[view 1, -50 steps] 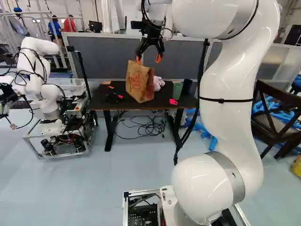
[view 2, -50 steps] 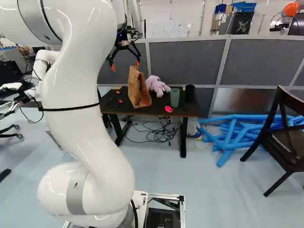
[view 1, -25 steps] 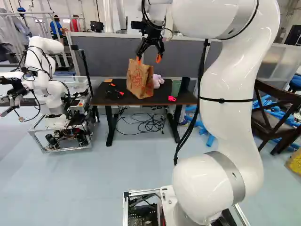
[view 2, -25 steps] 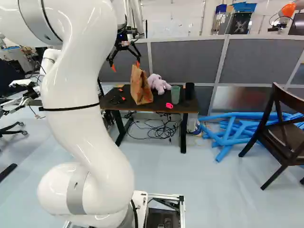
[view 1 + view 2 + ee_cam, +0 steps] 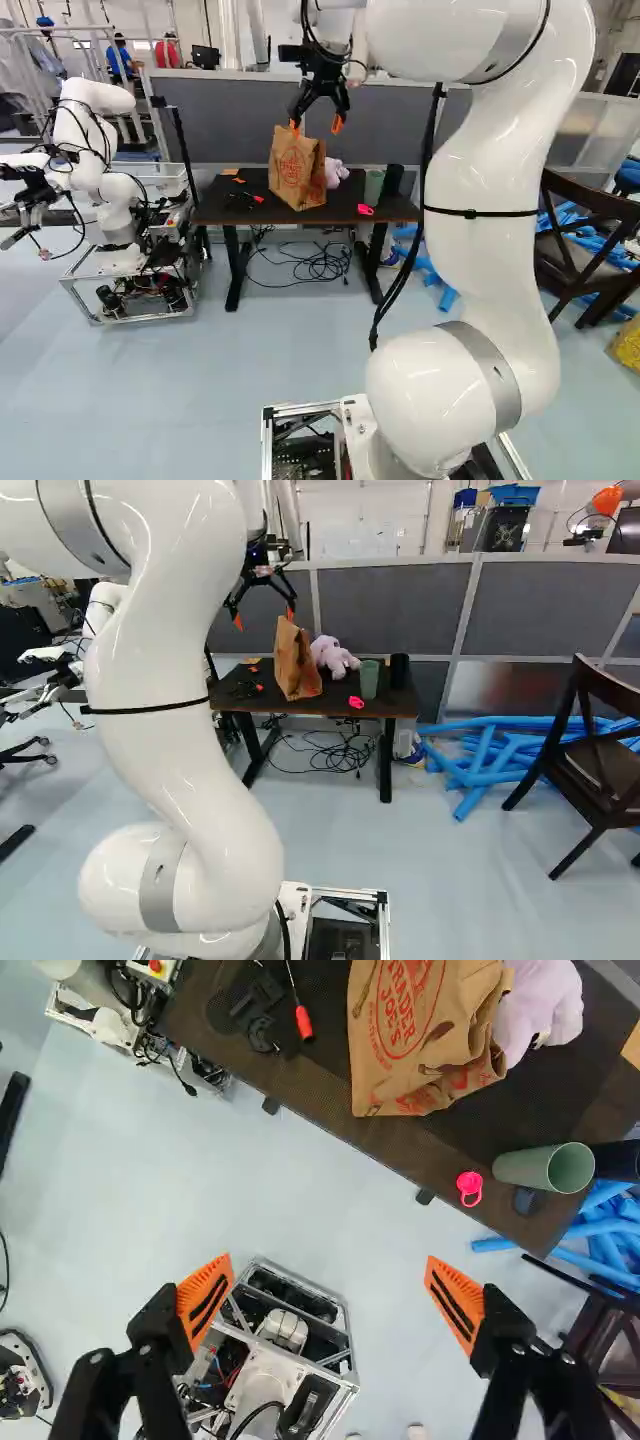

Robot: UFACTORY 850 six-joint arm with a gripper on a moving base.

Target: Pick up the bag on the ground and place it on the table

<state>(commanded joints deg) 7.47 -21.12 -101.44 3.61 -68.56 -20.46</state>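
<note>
1. Gripper point(image 5: 330, 1272) wide open, holding nothing.
2. Bag point(image 5: 297, 172) upright on table point(image 5: 228, 208), upper middle of left base view.
3. Bag lies ahead of and below gripper, apart.
4. Judged placed; retreat away from it.

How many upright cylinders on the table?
2: a green cup and, right of it in the right base view, a black cylinder. The brown paper bag may hide more.
</note>
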